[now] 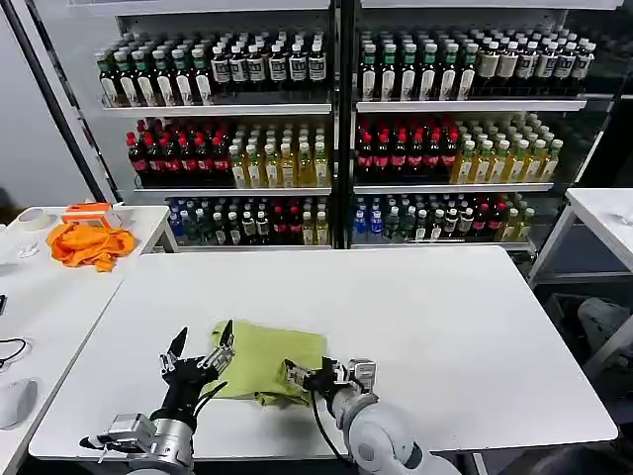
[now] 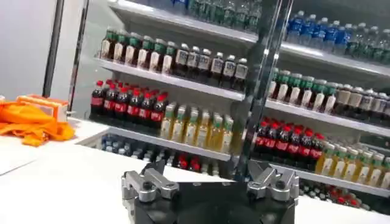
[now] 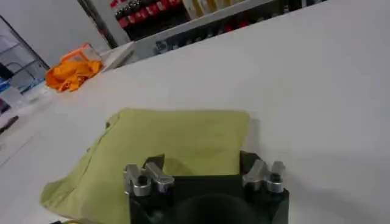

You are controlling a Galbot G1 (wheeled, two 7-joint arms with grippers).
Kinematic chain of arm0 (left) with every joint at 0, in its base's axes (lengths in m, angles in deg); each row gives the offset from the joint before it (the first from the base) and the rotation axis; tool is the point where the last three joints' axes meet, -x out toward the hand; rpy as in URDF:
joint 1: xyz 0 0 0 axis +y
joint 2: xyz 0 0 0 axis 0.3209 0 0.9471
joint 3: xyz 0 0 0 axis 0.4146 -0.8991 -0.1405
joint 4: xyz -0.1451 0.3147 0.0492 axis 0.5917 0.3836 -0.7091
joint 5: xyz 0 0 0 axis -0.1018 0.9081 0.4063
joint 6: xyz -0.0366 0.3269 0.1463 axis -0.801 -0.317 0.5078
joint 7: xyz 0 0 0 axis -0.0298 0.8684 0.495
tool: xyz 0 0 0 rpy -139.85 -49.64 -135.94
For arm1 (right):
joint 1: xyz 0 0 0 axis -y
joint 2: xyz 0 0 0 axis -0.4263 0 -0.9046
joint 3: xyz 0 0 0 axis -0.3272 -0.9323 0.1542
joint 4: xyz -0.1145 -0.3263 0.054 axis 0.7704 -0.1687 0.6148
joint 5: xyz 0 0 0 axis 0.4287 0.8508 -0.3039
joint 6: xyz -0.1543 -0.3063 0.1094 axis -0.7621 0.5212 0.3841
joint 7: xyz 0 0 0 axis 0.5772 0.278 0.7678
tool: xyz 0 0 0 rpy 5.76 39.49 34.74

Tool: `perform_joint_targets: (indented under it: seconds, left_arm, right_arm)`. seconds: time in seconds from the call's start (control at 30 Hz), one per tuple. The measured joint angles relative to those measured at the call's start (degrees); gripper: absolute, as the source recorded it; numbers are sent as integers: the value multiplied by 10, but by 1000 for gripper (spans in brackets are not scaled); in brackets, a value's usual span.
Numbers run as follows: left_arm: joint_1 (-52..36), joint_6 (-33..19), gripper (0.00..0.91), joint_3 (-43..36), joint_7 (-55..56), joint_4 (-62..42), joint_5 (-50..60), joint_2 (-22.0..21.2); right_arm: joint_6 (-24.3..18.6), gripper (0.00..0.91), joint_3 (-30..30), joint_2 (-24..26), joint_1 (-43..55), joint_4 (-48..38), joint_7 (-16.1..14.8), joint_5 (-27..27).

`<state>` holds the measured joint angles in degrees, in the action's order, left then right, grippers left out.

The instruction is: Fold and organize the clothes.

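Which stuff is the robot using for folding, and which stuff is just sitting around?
For the job:
lime-green T-shirt, folded up
left gripper, open
right gripper
white table

Just lying about:
orange cloth
drink bottles on shelves

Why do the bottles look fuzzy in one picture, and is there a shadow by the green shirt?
Right wrist view: far bottles soft, the T-shirt sharp with a faint shadow beside it. Head view: even light, a thin shadow under the shirt's near edge.
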<state>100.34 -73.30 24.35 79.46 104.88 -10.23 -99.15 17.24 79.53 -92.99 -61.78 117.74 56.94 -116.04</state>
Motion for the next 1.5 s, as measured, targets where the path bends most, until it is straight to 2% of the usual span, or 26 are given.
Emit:
perform_joint_targets:
  seconds: [0.6, 0.97, 1.23, 1.5]
  left_arm:
    - [3, 0, 907, -3, -1, 1, 3, -9]
    - [3, 0, 907, -6, -1, -3, 3, -9]
    - [0, 0, 907, -8, -2, -8, 3, -5]
    - [-8, -4, 907, -16, -4, -17, 2, -7]
  right_arm:
    - [-10, 0, -6, -1, 5, -17, 9, 4]
    - [-4, 0, -3, 8, 16, -20, 0, 13]
    - [8, 0, 18, 40, 19, -6, -16, 35]
    - [10, 0, 70, 106, 9, -6, -50, 50]
